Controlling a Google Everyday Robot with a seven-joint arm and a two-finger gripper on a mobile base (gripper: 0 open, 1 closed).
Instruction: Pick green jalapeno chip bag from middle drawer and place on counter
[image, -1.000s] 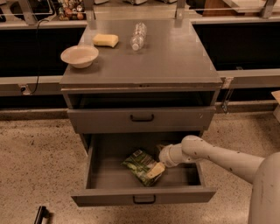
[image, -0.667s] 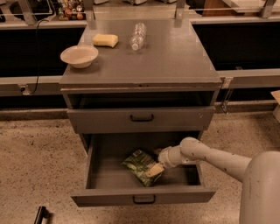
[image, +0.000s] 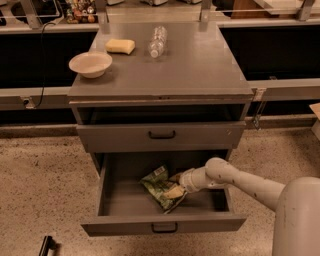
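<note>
the hand (image: 175, 191) is down inside the open drawer (image: 116, 202), at the right edge of the bag (image: 157, 185) and touching it. whether it is closed on the bag or only resting against it, i cannot tell.

the bag lies crumpled on the drawer floor, about mid-width and a little to the right, well clear of the side walls. it looks light and soft: wrinkly glossy foil, part air, with brittle chips inside. i'd judge it will slip under a loose pinch and crush under a hard one. the best hold is probably a flat seam or a bunched fold at the near right edge, not across the puffed middle. being so light, it may slide along the smooth floor if pushed sideways. it should come straight up, clear of the front wall, before it swings out.

the tabletop (image: 195, 65) has bare room on its right half; the bowl (image: 90, 64), sponge (image: 120, 46) and bottle (image: 158, 41) sit toward the left and back.

against the frame a second ago, the bag lies in much the same place but has buckled and bunched up, not yet lifted. the wrist has pushed a little further left over the drawer, and the robot's body fills more of the lower right corner.
</note>
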